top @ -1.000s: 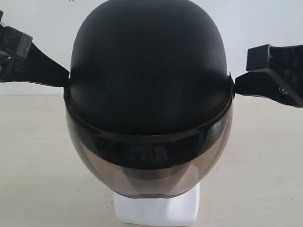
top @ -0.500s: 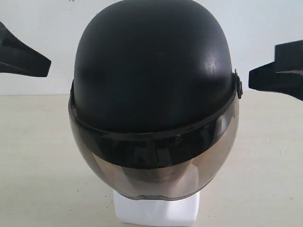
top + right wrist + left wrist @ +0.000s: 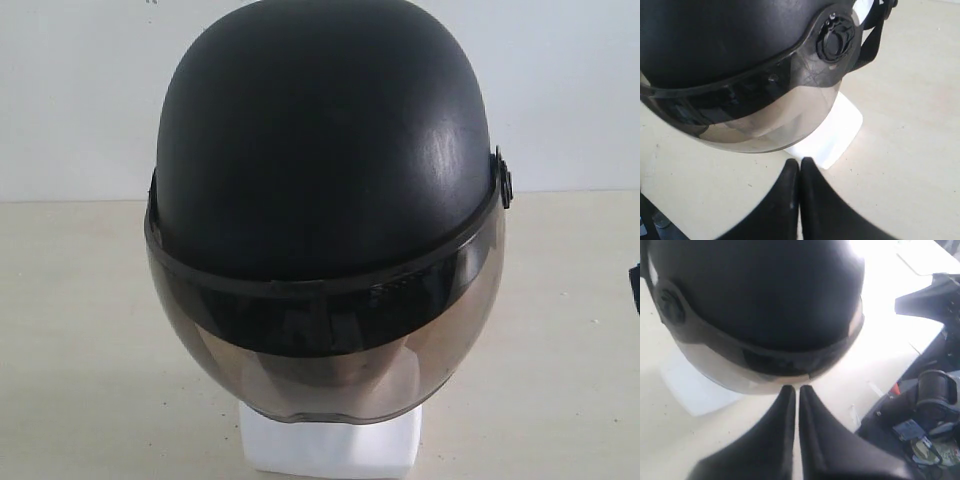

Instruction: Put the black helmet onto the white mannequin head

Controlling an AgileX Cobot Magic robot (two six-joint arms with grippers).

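Helmet (image 3: 320, 150) sits fully over head (image 3: 330, 445) on counter (image 3: 80, 330), only neck base showing; left fingers (image 3: 777, 435) and right fingers (image 3: 782, 200) pressed together, empty, off the shell; placement judged done, next move only needs arms parked without bumping it.

the black helmet (image 3: 320, 150) stands midway on the table (image 3: 80, 330), both flanks open.

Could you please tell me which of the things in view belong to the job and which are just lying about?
Part of the job: black helmet, sitting over the white mannequin head, of which only the base shows clearly; left gripper and right gripper, both shut, holding nothing.

Just lying about: dark straps and gear beside the table, seen from the left wrist.
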